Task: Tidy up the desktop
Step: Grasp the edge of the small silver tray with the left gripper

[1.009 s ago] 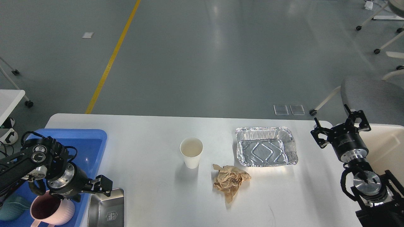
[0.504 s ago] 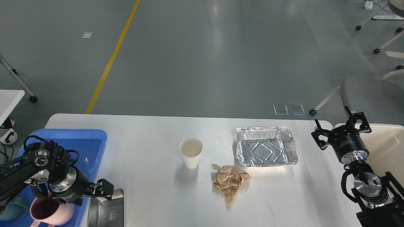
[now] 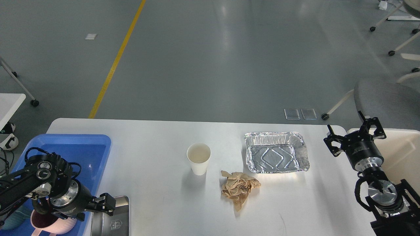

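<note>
White surface [image 3: 157, 196] fills lower view. Paper cup [image 3: 199, 158] center; crumpled brown paper [image 3: 239, 189] at its 4 o'clock, foil tray [image 3: 276, 152] at 3. Left pincer [image 3: 105, 204] over steel tray [image 3: 111, 218], gap can't tell. Right pincer [image 3: 354, 131] wide, holding nothing.

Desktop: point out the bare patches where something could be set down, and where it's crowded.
The desktop is bare between the blue tray and the paper cup, along the far edge, and near front right of the crumpled paper. Crowded: cup, paper and foil tray cluster mid-right; the steel tray sits by the left gripper.
</note>
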You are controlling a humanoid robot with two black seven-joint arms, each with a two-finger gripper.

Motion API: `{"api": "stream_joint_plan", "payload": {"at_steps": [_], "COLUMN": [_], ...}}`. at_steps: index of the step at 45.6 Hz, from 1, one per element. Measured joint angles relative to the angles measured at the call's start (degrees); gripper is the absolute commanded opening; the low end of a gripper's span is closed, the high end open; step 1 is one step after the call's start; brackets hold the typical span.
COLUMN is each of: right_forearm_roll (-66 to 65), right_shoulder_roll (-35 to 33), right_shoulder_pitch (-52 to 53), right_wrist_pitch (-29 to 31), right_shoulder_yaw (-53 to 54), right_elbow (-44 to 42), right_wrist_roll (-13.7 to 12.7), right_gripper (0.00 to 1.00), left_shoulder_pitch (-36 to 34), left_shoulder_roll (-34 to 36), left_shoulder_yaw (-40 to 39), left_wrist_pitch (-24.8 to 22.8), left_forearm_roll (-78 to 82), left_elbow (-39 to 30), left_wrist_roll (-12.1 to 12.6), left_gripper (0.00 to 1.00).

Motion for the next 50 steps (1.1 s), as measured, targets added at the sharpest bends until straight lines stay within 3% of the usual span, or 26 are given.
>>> {"api": "stream_joint_plan", "payload": {"at_steps": [6, 10, 18, 25, 31, 50], "right_forearm_roll": [0.00, 0.00, 0.00, 0.00, 0.00, 0.00], "right_shoulder_roll": [0.00, 0.00, 0.00, 0.00, 0.00, 0.00], "right_shoulder_pitch": [-0.09, -0.10, -0.10, -0.24, -0.34, -0.88], "right_wrist_pitch": [0.00, 0.01, 0.05, 0.08, 0.09, 0.09], "right_shoulder_yaw": [0.00, 0.00, 0.00, 0.00, 0.00, 0.13], "right_elbow": [0.00, 0.00, 0.00, 0.00, 0.00, 0.00], "right_wrist_roll": [0.00, 0.00, 0.00, 0.07, 0.08, 0.09], "right_gripper": [1.00, 1.00, 1.00, 1.00, 1.00, 1.00], "left_shoulder_pitch": [0.06, 0.06, 0.04, 0.02, 0.02, 0.09], "left_shoulder_roll": [-0.41, -0.51, -0.55, -0.99, -1.36, -1.51], "left_shoulder_yaw": [0.00, -0.05, -0.05, -0.05, -0.05, -0.33], "left_wrist_pitch": [0.00, -0.02, -0.66, -0.96, -0.83, -0.47], "left_forearm_roll": [0.09, 0.10, 0.10, 0.21, 0.30, 5.18], "left_elbow": [0.00, 0.00, -0.01, -0.05, -0.06, -0.47], "left_wrist_roll": [0.64, 1.87, 3.47, 4.51, 4.71, 4.99], "left_gripper": [0.43, 0.36, 0.12, 0.08, 0.00, 0.00]}}
